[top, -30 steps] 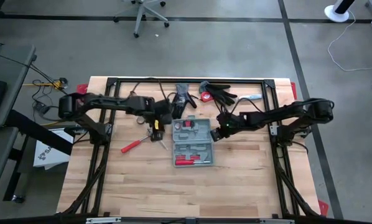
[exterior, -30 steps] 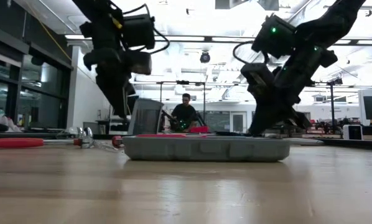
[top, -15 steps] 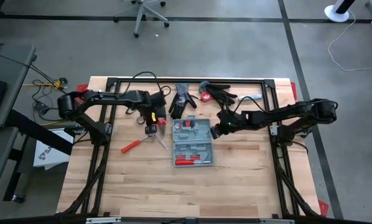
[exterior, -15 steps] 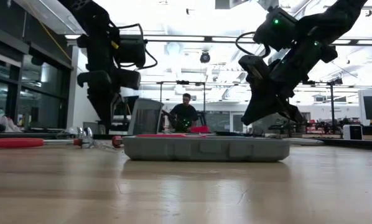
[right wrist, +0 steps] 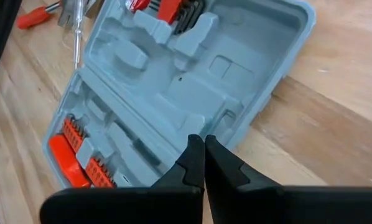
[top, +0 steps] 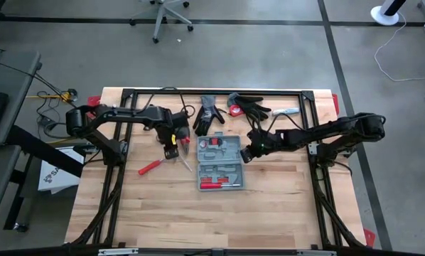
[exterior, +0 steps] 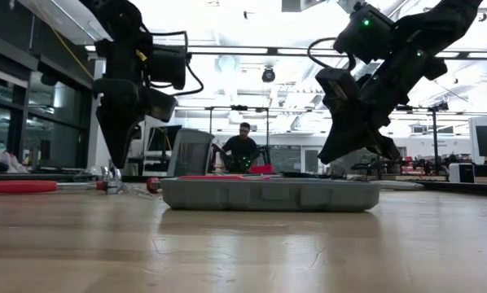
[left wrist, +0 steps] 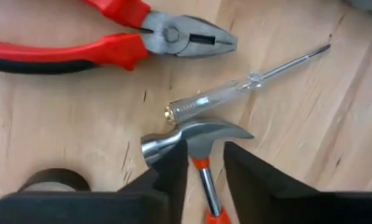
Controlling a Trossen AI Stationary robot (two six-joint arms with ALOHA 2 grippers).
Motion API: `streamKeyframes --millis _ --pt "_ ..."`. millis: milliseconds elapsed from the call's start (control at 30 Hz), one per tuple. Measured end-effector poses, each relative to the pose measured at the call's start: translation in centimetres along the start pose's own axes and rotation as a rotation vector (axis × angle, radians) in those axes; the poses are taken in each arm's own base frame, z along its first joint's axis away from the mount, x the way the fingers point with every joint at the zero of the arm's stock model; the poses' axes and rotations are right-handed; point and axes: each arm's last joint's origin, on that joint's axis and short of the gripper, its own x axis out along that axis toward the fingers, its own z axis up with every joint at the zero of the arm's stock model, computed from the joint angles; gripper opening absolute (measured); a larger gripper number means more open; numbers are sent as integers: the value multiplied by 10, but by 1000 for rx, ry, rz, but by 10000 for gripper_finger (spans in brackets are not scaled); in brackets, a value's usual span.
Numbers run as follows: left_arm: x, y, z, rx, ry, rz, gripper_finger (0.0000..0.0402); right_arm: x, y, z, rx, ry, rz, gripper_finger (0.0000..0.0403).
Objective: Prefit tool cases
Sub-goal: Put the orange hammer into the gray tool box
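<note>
The open tool case (top: pixel 219 163) lies flat at the middle of the bench (top: pixel 269 213). Left of it, the left hand (left wrist: pixel 204 162) hangs with fingers parted astride a hammer (left wrist: pixel 195 140), beside pliers (left wrist: pixel 111 40). The right hand (right wrist: pixel 203 163), clenched and empty, hovers at the case's right edge.

The right hand (right wrist: pixel 204 163) has its two dark fingers (right wrist: pixel 192 158) pressed together, tips over the rim of the open grey-blue tool case (right wrist: pixel 236 81). The case lies flat on the wooden counter (right wrist: pixel 335 124), its moulded grey interior mostly bare recesses. Red bit holders (right wrist: pixel 74 134) sit at one end of the case and hex keys in a red holder (right wrist: pixel 164 7) at the other. Beside the case on the counter lies a clear-handled screwdriver (right wrist: pixel 78 31).
</note>
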Motion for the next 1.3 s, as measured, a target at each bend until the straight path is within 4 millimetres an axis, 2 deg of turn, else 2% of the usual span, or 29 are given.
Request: streamKeyframes --millis 133,267,433,567,667,767,967,1133,1300 --pt "3 -7 -2 -7 13 30 148 0 1 -2 -12 2 1 0" --pt "16 -10 -20 -67 59 73 180 0 3 -4 -33 8 5 0" --pt "36 -12 -43 -126 25 83 191 0 7 -10 -55 6 5 0" --pt "45 -13 -51 -164 -39 104 187 0 8 -12 -64 -31 -21 0" --pt "47 -14 -52 -192 -60 173 173 0 8 -11 -65 -45 -32 0" --pt "48 -16 -51 -199 -86 206 141 0 7 -10 -64 -57 -41 0" --pt "57 -19 -49 -182 -118 210 24 0 7 -10 -63 -69 -50 0" --pt "58 -21 -54 -217 -138 178 18 0 7 -10 -61 -69 -48 0" --pt "41 -23 -59 -246 -182 149 16 0 7 -11 -56 -62 -43 0"
